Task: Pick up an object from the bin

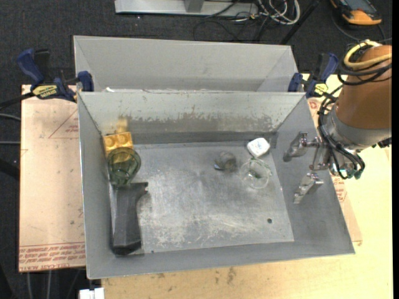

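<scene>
My gripper (300,169) hangs over the bin's right sloping wall, open, with nothing between its two metal fingers. Closest to it, just to its left, is a clear plastic cup (255,175) lying on the bin floor. A small white cap-like piece (258,147) sits right behind the cup. Further left lies a small grey lump (225,162). The gripper touches none of these.
Along the left wall a yellow block (118,142) stands at the back, a green translucent round thing (123,166) lies in front of it, and a long black handle-shaped tool (126,217) reaches to the front left corner.
</scene>
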Controlling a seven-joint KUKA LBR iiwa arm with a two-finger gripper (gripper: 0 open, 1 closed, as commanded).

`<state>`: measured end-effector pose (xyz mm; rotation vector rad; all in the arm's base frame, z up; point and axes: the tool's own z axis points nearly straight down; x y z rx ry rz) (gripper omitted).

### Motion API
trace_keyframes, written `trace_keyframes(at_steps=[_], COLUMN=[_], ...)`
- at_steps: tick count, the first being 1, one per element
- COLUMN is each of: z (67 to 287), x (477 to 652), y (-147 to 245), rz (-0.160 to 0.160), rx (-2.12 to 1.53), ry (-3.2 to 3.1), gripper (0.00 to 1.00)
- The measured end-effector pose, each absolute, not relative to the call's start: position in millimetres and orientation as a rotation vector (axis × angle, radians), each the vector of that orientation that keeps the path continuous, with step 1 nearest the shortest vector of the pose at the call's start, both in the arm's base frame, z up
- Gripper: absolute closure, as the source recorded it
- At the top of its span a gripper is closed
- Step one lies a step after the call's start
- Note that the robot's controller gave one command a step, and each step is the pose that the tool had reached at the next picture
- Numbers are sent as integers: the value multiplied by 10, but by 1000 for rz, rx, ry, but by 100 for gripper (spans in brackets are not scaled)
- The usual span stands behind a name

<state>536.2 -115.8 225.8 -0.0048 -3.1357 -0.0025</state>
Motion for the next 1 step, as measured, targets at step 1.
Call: trace_keyframes(at_steps=[1], z=[2296], x=[5378], y=[-1153], rz=[0], rx=[-1], ry=[-3143], gripper=[0])
